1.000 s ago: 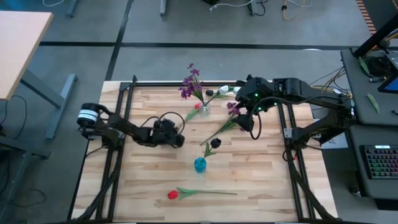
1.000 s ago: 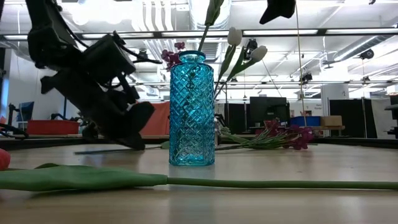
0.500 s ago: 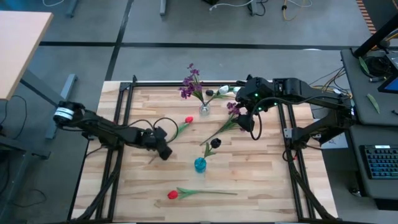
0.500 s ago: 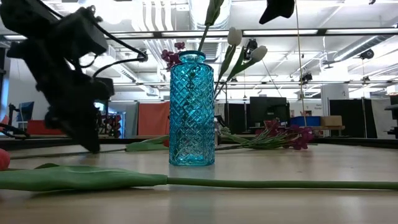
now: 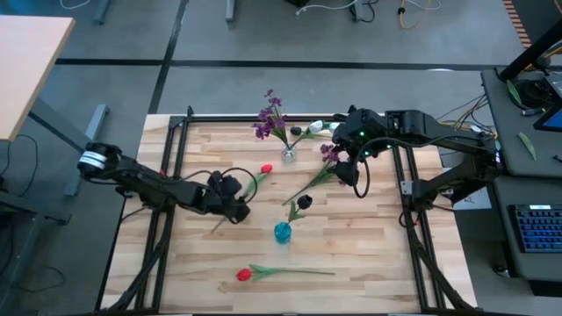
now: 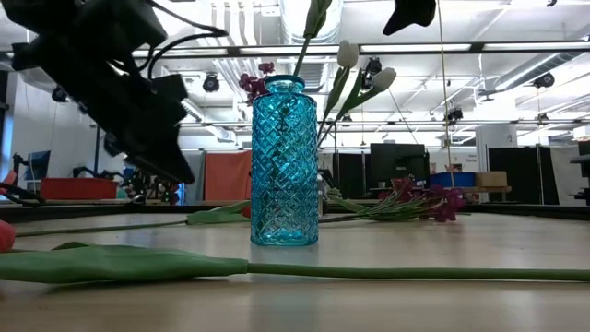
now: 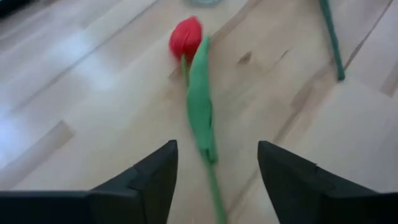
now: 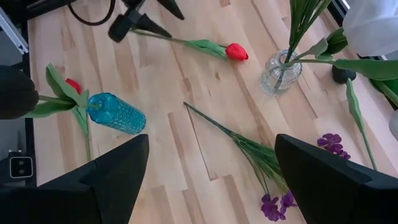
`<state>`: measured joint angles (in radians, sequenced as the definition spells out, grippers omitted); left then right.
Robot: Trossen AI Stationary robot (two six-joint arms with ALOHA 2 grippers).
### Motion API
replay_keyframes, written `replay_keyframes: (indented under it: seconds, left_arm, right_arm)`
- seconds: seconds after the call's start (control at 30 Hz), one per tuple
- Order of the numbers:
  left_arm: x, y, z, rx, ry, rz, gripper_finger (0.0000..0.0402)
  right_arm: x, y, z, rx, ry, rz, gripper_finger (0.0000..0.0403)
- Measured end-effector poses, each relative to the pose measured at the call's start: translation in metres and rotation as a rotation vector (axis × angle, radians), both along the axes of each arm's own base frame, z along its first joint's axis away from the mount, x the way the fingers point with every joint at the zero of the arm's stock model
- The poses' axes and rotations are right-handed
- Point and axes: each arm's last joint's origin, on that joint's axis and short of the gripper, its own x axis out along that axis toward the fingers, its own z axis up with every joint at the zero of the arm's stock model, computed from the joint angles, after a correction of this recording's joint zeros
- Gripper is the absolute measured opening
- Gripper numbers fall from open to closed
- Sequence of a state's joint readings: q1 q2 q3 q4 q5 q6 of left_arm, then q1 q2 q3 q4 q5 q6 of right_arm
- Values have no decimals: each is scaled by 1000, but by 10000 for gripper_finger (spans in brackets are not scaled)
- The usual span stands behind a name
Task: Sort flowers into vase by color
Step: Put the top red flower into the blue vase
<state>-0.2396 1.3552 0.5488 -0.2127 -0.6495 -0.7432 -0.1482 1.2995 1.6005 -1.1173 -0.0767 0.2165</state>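
Counter: pale wood boards, seen from above, filling the middle of the frame.
Left end effector: left of centre, low over the boards; its 2 fingers stand apart with nothing between them, straddling the stem end of a red tulip lying on the wood.
Right end effector: upper right of centre, fingers spread wide, holding nothing, above a purple flower spray lying flat.
Blue vase: just below centre, upright, holding a near-black bloom.
Clear vase: upper centre, holding purple flowers.
Second red tulip: lower centre, lying flat.
White buds: upper centre, right of the clear vase.
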Motion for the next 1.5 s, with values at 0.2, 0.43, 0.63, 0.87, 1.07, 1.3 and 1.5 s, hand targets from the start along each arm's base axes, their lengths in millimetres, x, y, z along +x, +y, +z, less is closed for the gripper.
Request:
replay_keyframes:
  seconds: [0.2,0.43,0.63,0.87,1.07,1.3,1.5]
  left_arm:
    - [16,14,-21,27,19,5,215]
    - [26,30,-54,3,106,54,192]
    - [28,30,-64,-41,90,118,89]
    - [22,30,-50,-57,74,128,8]
    - [5,25,-13,-16,18,125,2]
    - [-14,0,41,94,-227,39,1]
    - [-29,-32,90,231,-493,-135,0]
  right_arm:
    - [0,0,0,0,0,0,341]
    - [0,0,0,2,-1,-3,341]
    - [0,0,0,7,-1,-8,341]
    - [0,0,0,4,-1,-5,341]
    - [1,0,1,-29,-15,32,341]
    - [13,0,12,-158,-176,143,341]
    - [41,10,23,-270,-427,334,341]
